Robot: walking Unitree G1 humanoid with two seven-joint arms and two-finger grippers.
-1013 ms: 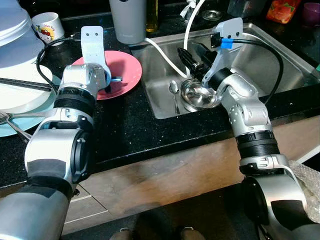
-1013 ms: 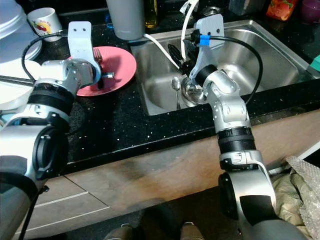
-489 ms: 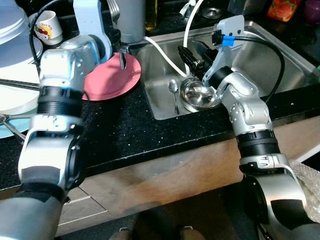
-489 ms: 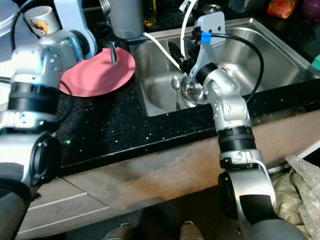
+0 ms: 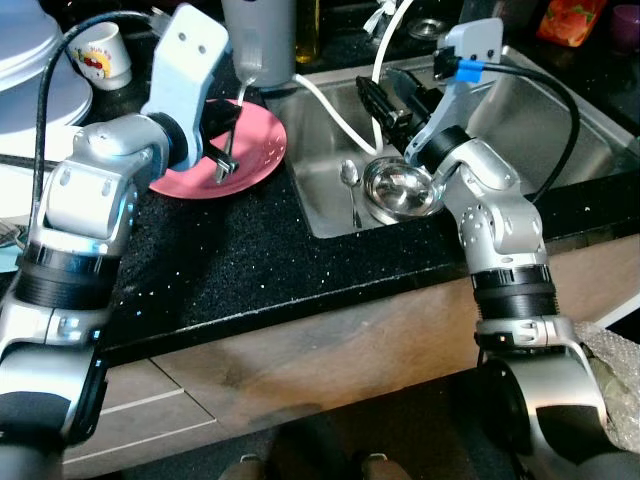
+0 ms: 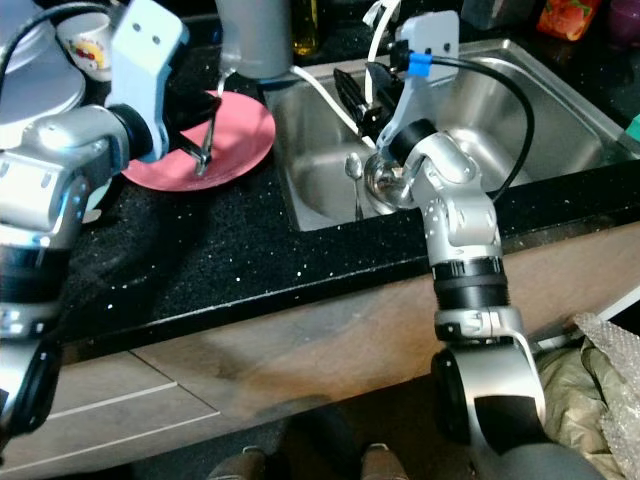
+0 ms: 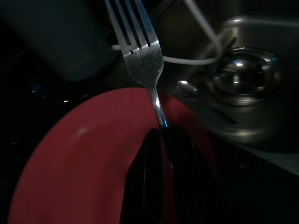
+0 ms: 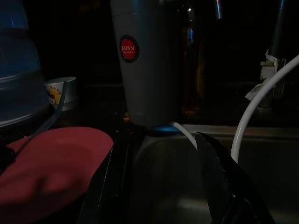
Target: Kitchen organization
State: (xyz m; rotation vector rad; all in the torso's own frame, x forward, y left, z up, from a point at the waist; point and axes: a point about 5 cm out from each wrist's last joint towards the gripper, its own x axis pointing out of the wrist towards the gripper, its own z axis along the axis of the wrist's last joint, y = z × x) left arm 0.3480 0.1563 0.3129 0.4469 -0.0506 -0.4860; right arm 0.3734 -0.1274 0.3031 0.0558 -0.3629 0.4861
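The fork (image 7: 142, 51) was held clamped by its handle in the left gripper (image 5: 222, 165) above the pink plate (image 5: 262, 150), tines raised toward the grey container (the right gripper (image 5: 385, 100) hovered open over the sink).

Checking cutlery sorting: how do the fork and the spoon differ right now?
The fork is clamped in the left gripper above the pink plate; the spoon lies loose in the sink. The fork is held raised; the spoon lies flat beside the steel bowl. Both are silver metal.
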